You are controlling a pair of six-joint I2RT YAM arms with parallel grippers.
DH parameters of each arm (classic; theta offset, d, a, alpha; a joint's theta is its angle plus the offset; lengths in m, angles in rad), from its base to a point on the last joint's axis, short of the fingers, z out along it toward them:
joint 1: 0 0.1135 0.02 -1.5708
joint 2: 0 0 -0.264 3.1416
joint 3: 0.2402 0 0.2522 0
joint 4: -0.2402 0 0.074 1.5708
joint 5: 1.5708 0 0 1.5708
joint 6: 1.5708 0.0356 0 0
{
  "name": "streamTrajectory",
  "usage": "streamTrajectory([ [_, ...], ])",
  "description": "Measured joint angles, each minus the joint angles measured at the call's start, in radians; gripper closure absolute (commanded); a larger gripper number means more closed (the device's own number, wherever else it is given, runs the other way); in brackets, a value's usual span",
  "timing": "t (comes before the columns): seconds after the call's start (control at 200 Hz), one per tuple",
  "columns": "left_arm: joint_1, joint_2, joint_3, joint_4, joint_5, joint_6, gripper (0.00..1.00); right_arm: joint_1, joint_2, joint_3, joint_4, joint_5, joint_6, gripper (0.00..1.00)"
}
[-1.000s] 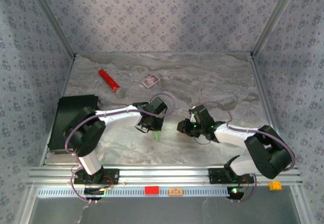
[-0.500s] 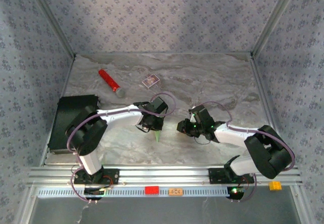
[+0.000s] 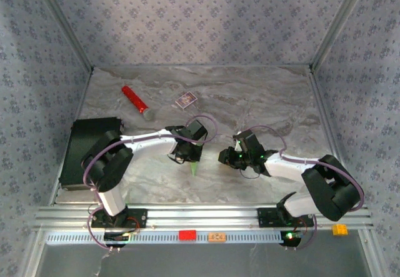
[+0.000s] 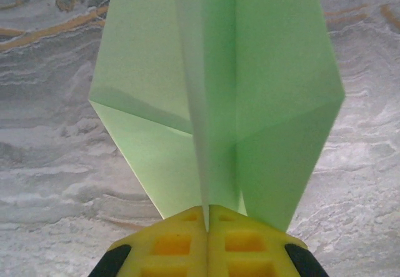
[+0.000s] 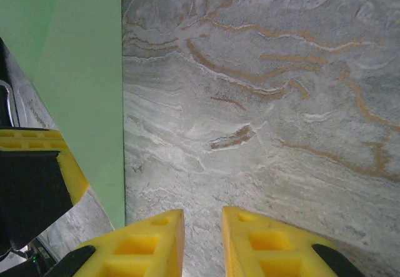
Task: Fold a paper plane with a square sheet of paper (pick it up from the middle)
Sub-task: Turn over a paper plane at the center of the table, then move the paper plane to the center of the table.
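Observation:
The square sheet of paper (image 4: 269, 83) is pale green and folded into a narrow pointed shape, with a centre ridge and a flap spread to each side. My left gripper (image 4: 207, 226) is shut on that ridge and holds the paper just above the marble table. From above, the green tip (image 3: 195, 167) pokes out below the left gripper (image 3: 187, 156). My right gripper (image 5: 202, 227) sits a short way right of the paper's straight edge (image 5: 75, 70). It is slightly open, with only bare table between its yellow fingers. It points left towards the paper (image 3: 224, 157).
A red cylinder (image 3: 134, 100) and a small purple-and-white card box (image 3: 185, 100) lie towards the back of the table. A black box (image 3: 90, 147) sits at the left edge. Patterned walls close in the back and both sides, and a metal rail (image 3: 206, 214) runs along the front.

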Motion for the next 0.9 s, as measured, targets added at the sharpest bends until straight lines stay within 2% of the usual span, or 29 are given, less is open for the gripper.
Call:
streamTrajectory([
  [0.445, -0.032, 0.021, 0.084, -0.113, -0.079, -0.006, 0.98, 0.000, 0.000, 0.000, 0.000, 0.000, 0.000, 0.75],
  [0.899, -0.037, 0.056, 0.092, -0.123, -0.082, -0.010, 0.92, 0.000, 0.000, 0.000, 0.000, 0.000, 0.000, 0.75],
])
